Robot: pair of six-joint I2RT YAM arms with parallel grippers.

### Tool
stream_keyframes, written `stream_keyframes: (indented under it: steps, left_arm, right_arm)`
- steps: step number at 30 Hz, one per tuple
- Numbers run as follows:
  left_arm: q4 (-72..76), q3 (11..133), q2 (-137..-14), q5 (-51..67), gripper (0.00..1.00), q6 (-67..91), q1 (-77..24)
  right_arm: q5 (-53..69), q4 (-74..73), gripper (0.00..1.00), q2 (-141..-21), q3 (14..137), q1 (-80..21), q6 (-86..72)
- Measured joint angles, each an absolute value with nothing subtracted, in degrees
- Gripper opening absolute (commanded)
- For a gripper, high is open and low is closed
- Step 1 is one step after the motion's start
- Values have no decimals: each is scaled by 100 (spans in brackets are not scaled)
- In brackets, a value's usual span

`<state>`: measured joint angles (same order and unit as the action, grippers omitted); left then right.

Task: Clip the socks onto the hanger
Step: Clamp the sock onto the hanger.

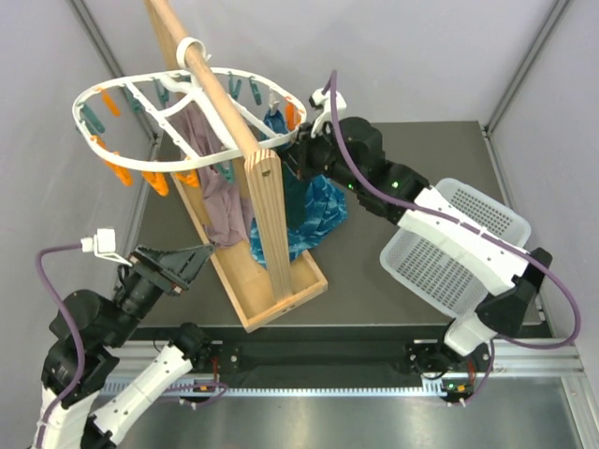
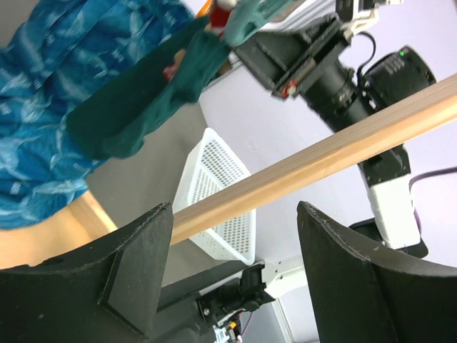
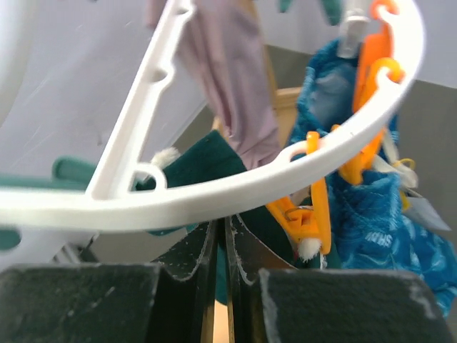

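You have a dark teal sock (image 2: 143, 107), a white hanger (image 3: 214, 194) with orange pegs (image 3: 311, 211), a mottled blue cloth (image 1: 320, 210) and a mauve cloth (image 1: 221, 201).

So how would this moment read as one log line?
left gripper open, empty; right gripper shut at hanger; sock hangs beside blue cloth

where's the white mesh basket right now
In the top view the white basket sits on the right side of the table, to the right of the wooden stand and the blue cloth.
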<state>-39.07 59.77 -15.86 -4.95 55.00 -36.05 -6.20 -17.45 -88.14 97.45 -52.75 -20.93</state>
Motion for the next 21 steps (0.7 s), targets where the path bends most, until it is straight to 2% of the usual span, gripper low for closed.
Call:
stream_keyframes:
  steps: [5,11,13,21]
  left_arm:
    - [-4307,5863,-1374,-683,75,5583,-3605]
    - [-4683,5494,-1210,-781,74,5730,-3605]
    - [-4821,5323,-1116,-808,74,5833,-3605]
    - [-5190,4950,-425,-860,74,6305,-3607]
  right_arm:
    - [-582,-1964,8,-9330,10289,-4766,-2189]
    - [-499,-2274,17,-9727,10704,-4525,-2189]
    - [-482,-2355,24,-9730,10702,-4519,-2191]
    - [-464,-2425,32,-9786,10704,-4519,-2257]
